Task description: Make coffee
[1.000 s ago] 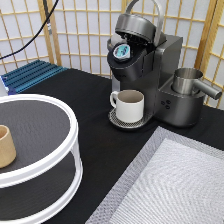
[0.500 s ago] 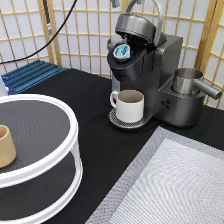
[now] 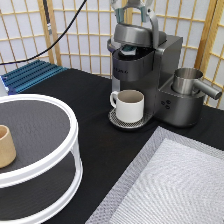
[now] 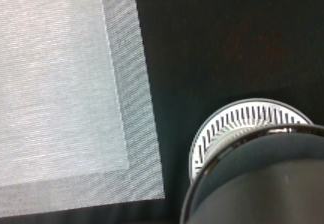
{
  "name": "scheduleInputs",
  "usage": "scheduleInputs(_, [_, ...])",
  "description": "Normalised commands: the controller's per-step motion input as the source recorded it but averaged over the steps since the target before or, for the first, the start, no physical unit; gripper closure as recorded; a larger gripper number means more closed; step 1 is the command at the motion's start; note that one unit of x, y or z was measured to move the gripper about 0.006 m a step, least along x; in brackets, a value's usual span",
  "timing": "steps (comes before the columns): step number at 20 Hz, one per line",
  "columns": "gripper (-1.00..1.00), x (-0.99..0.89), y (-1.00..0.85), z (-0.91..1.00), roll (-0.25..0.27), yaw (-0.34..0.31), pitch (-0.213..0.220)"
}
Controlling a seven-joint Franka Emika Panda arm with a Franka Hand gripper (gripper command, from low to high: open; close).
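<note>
The dark grey coffee machine point(image 3: 150, 75) stands at the back of the black table. Its lid point(image 3: 132, 34) is tilted down, almost closed over the brew chamber. Only a sliver of the coffee pod's teal top point(image 3: 130, 48) shows under the lid. My gripper point(image 3: 132, 7) is at the exterior view's top edge, right above the lid and against its curved handle point(image 3: 152, 25). A cream-white mug point(image 3: 130, 105) stands on the drip tray point(image 3: 117, 120) below the spout. The wrist view shows the drip tray grille point(image 4: 249, 125) and the machine's dark top point(image 4: 271, 180).
A white two-tier round stand point(image 3: 50, 165) at the exterior view's left carries a tan wooden cup point(image 3: 5, 146). A metal pitcher point(image 3: 187, 80) sits on the machine's right side. A grey mat point(image 3: 170, 185) lies in front, and a blue rack point(image 3: 30, 75) at the back left.
The machine's lid, open with its handle up and the teal pod fully showing, has swung down almost shut. My gripper has come into view above it.
</note>
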Motion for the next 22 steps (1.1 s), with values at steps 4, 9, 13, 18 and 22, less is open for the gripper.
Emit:
scheduleInputs(4, [-1.0, 0.3, -0.51, -0.09, 0.055, 0.0, 0.127])
scheduleInputs(9, [-1.0, 0.4, -0.42, -0.31, 0.061, 0.0, 0.111])
scheduleInputs(13, [-1.0, 0.43, -0.22, -0.27, 0.045, 0.0, 0.07])
scheduleInputs(18, [-1.0, 0.05, -0.48, 0.41, 0.111, 0.002, 0.063])
scheduleInputs(22, [-1.0, -0.23, -0.75, 1.0, 0.157, 0.0, 0.025])
